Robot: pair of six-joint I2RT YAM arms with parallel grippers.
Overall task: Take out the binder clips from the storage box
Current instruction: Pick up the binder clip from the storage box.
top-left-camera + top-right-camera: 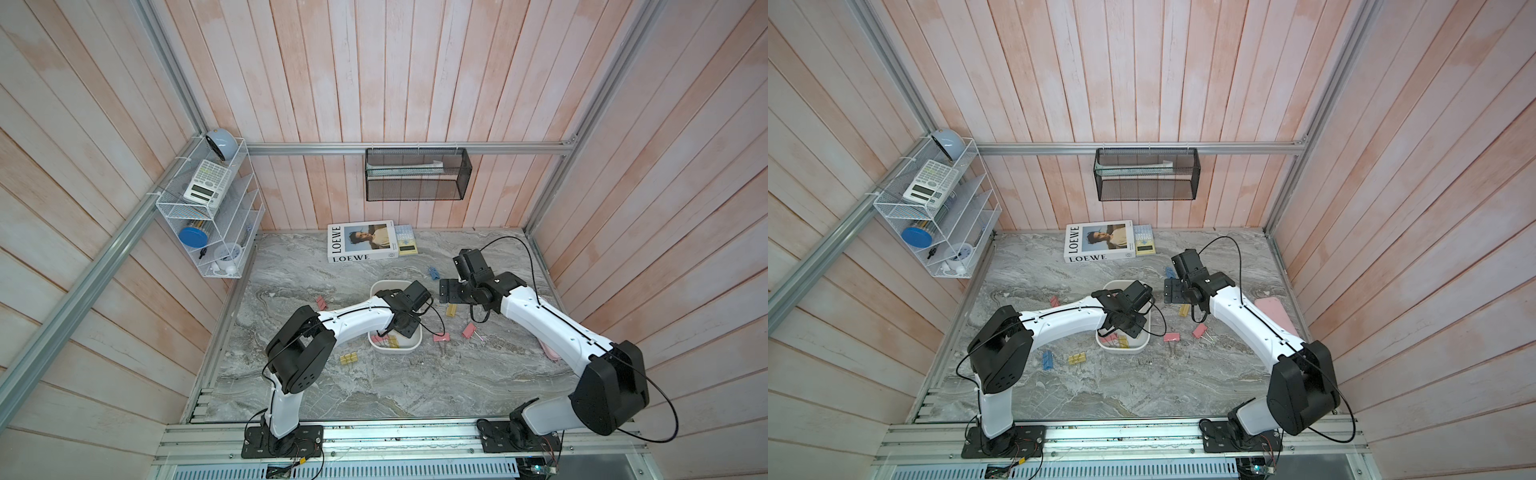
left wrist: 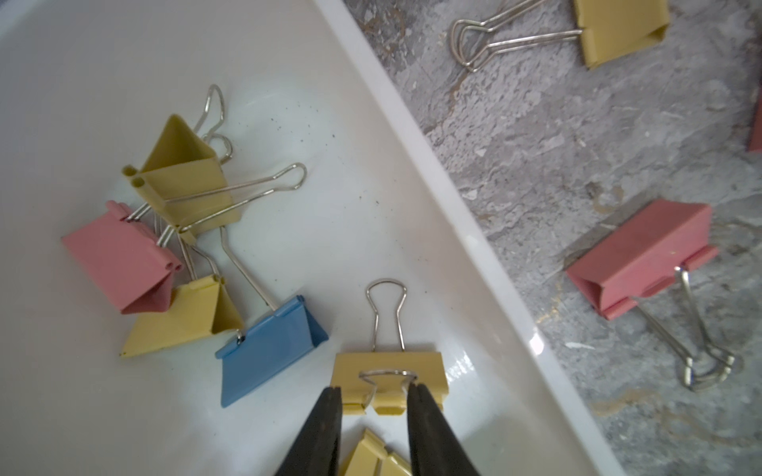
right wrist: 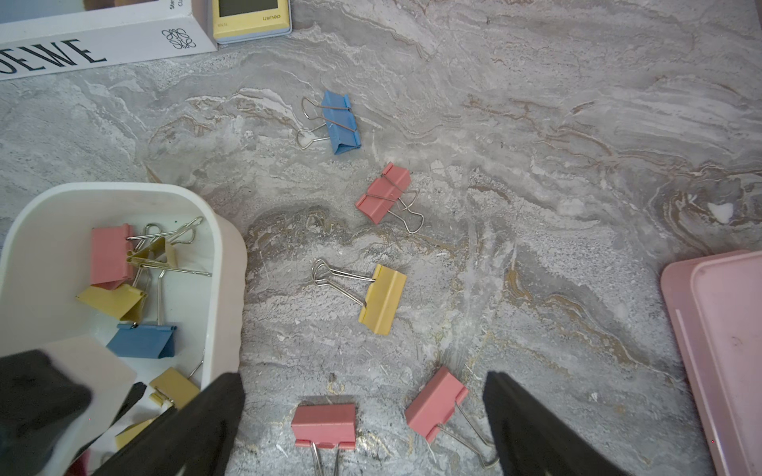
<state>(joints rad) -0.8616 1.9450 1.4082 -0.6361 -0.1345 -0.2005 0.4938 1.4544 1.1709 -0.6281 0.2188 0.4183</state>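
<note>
Now left pincer (image 2: 374,389) astride yellow clip (image 2: 426,366)

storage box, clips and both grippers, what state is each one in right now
storage box, upright on the table, not yet empty
clip pile, pink, yellow and blue, tangled inside the box
yellow clip, in the box, one handle folded over its body
left gripper, part-closed either side of the yellow clip, grip unclear
right gripper, wide open, empty, over the table
pink clip, already out, lying on the table

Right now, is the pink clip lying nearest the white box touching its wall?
Apart. The left wrist view shows bare table between the pink clip and the box rim.
</note>
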